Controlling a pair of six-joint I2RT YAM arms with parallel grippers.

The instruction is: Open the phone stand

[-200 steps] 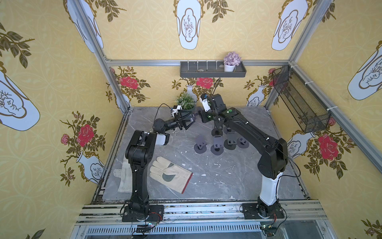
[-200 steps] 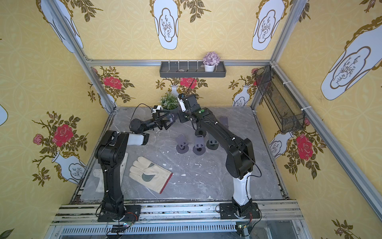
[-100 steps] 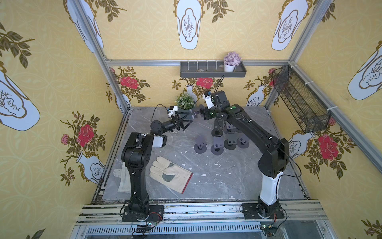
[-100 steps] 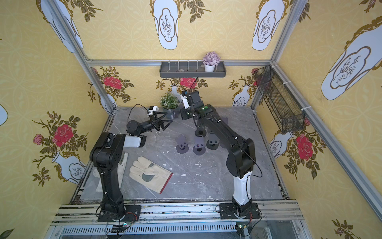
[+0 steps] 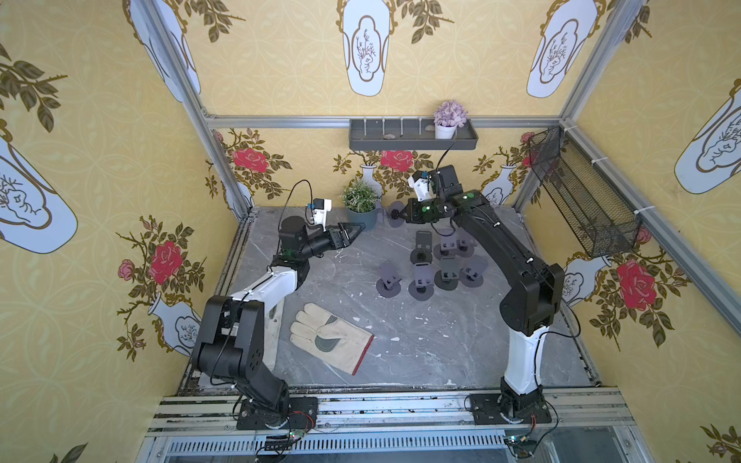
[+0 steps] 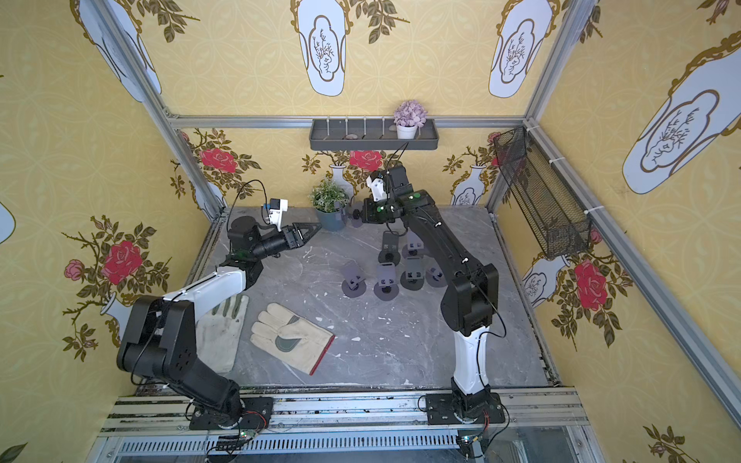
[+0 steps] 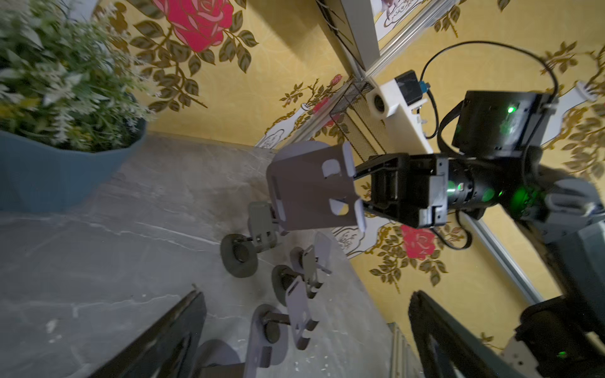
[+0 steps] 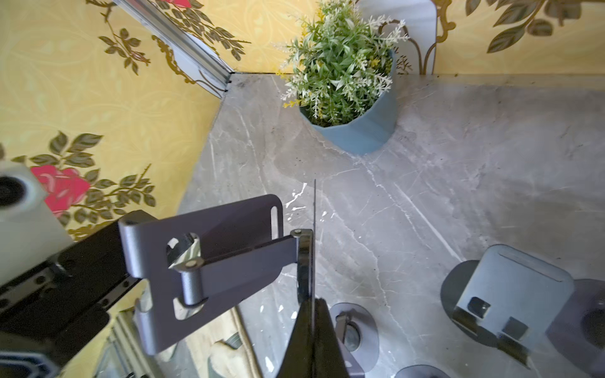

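My right gripper is shut on the thin round base of a dark grey phone stand, held in the air beside the plant at the back. The right wrist view shows that base edge-on between the shut fingers. The stand's plate is swung out on its hinged arm. My left gripper hangs open a short way left of the stand, touching nothing. In the left wrist view the held stand floats beyond my open fingers.
Several more grey phone stands sit grouped on the marble table under the right arm. A potted plant stands close behind the grippers. One work glove lies in front, another under the left arm. A mesh basket hangs on the right wall.
The left arm has drawn back to the left, off the stand, with its jaws wide open. The right arm has carried the stand slightly back and right.
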